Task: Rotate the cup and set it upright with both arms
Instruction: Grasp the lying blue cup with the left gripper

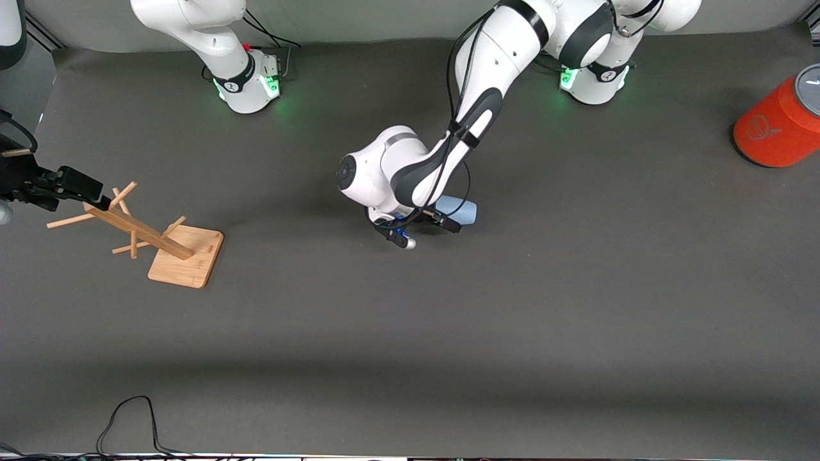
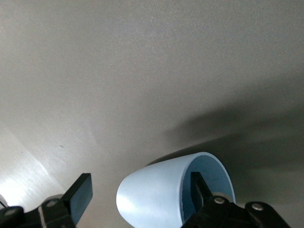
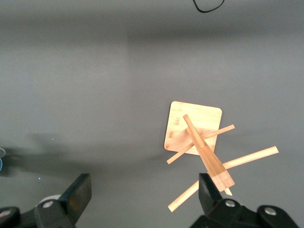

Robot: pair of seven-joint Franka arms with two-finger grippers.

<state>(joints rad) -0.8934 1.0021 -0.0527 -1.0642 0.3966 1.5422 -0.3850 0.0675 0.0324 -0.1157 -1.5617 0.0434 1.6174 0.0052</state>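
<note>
Left arm [image 1: 474, 121] — reaching from its base to the table's middle, wrist bent low; left gripper [image 2: 137, 199] with fingers spread. Right arm [image 1: 211, 38] waits, its right gripper [image 3: 142, 199] raised over its own end of the table — fingers apart, holding nothing.

Both arms are glossy white with rounded shells and dark grey joint bands. The left arm [image 1: 474, 109] carries black cables strapped along its forearm. Each round base glows green; the right arm [image 1: 211, 38] has a black collar ring there. Each end effector is black, with flat rectangular fingers [image 2: 78, 197] and silver screws
</note>
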